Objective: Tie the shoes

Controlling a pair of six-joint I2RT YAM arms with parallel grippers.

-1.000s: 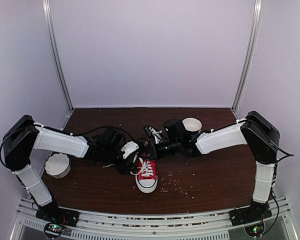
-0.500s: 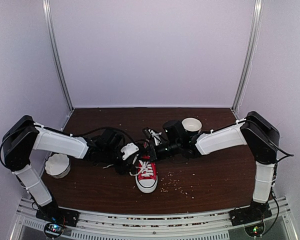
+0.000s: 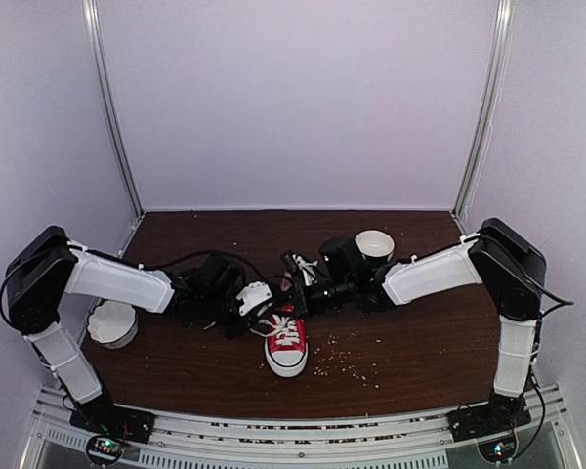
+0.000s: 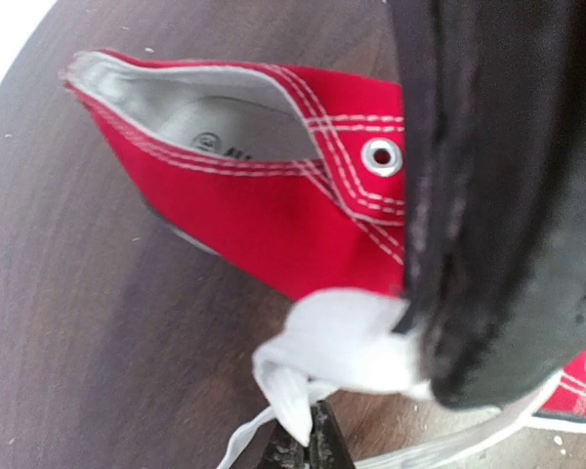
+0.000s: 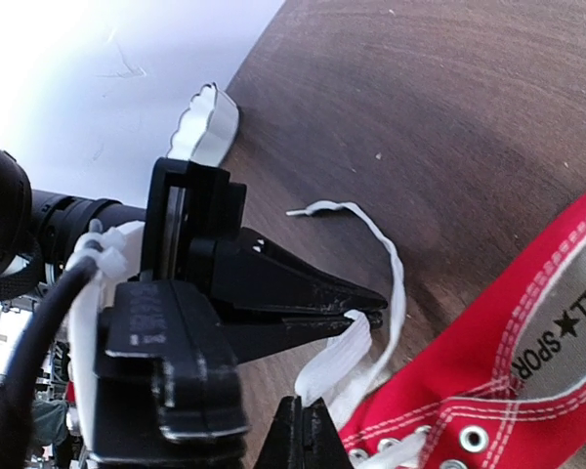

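Observation:
The red sneaker [image 3: 286,338] lies mid-table, its white toe cap toward the arms' bases. It also shows close up in the left wrist view [image 4: 264,210] and the right wrist view [image 5: 527,342]. My left gripper [image 3: 268,305] sits at the shoe's left side, shut on a white lace [image 4: 293,405] at its tips [image 4: 311,435]. My right gripper [image 3: 295,285] is over the shoe's heel end, shut [image 5: 309,408] on the same lace [image 5: 344,354]. A short flat stretch of that lace runs between the two pairs of tips. The lace's loose end [image 5: 371,220] curls over the table.
A white scalloped bowl [image 3: 112,322] stands by the left arm, also visible in the right wrist view [image 5: 205,122]. A second white bowl [image 3: 375,244] sits behind the right arm's wrist. Crumbs [image 3: 347,362] are scattered on the dark wooden table [image 3: 420,342] right of the shoe.
The left gripper's jaws have closed on the lace and it has edged right toward the shoe. The right gripper stayed shut on the lace and shifted slightly left.

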